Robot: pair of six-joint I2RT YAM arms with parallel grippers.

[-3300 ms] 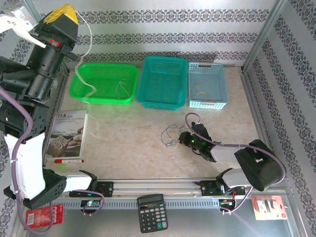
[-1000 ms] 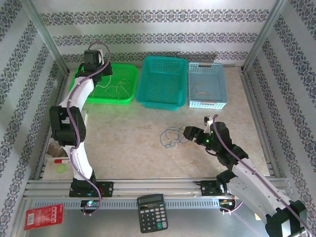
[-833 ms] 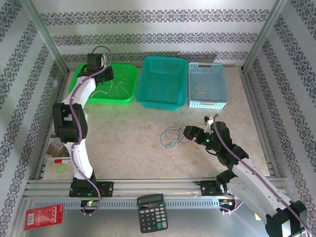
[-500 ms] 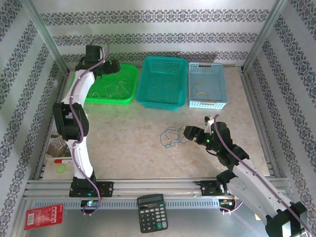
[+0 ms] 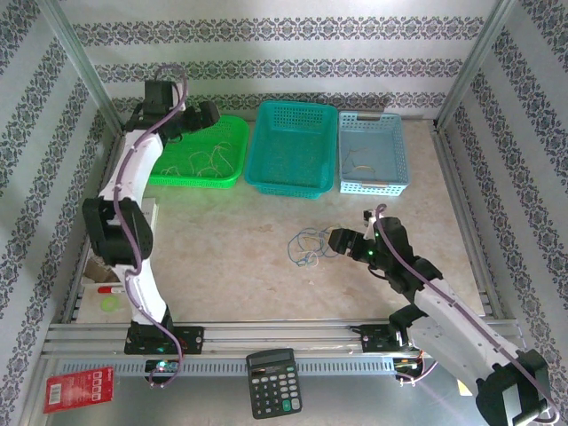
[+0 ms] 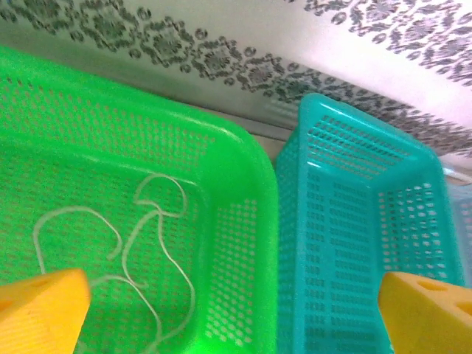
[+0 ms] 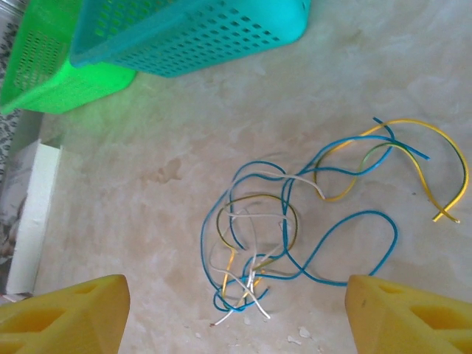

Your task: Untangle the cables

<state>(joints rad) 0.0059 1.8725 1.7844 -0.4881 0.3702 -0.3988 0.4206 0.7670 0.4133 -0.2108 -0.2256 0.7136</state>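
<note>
Cables [image 7: 282, 221] lie tangled on the table [image 7: 369, 59] under the right gripper [image 7: 236, 310], jaws apart, empty. Left gripper [image 6: 236, 302] gapes over the green basket [image 6: 243, 147] (whitish wire [image 6: 147, 221] inside). We'd pinch the yellow end [image 7: 442, 216], probably free, and draw it out slowly.
</note>
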